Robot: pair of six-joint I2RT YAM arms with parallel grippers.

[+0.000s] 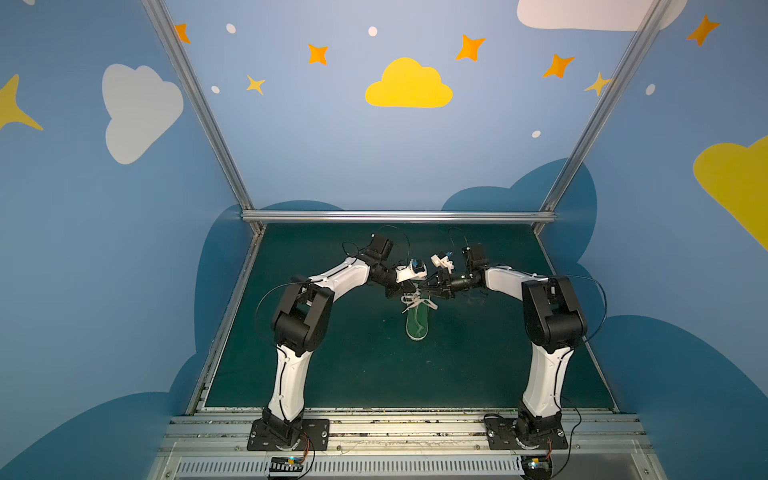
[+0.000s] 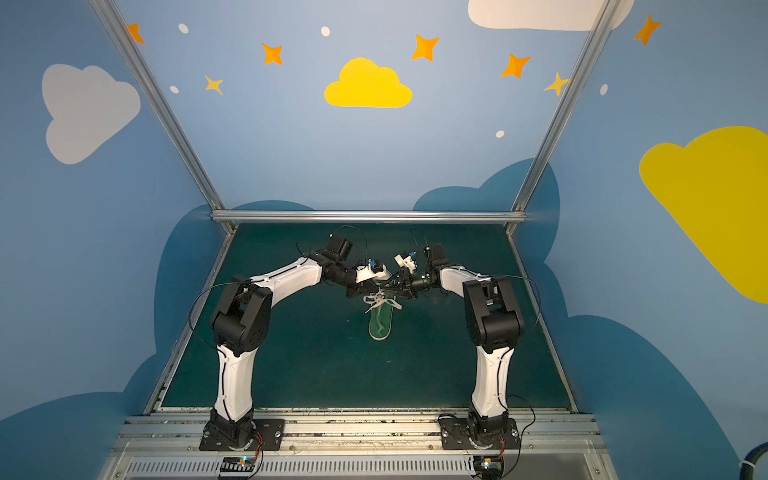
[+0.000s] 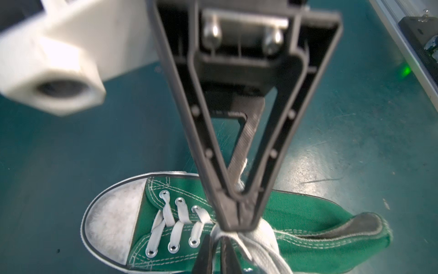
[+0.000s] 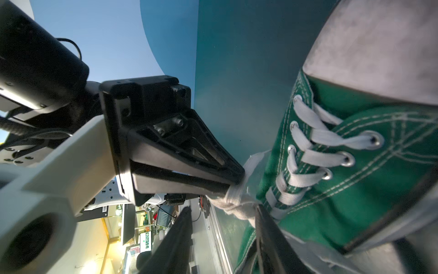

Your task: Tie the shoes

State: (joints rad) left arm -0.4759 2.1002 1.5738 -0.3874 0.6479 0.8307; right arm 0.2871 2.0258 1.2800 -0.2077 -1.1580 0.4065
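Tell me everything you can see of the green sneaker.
The sneaker is green canvas with white stitching, a scuffed white rubber toe cap, metal eyelets and flat white laces, bunched near its opening. It stands upright on the green table, toe pointing to the back of it. The left hand is shut on the laces.

From the left wrist I lose the laces where the left claw pinches them over the shoe; 1 side of the shoe runs off the frame. From the right wrist, its 2 fingers beside the shoe are blurred. In both top views the laces are too small to read; both claws meet over them.
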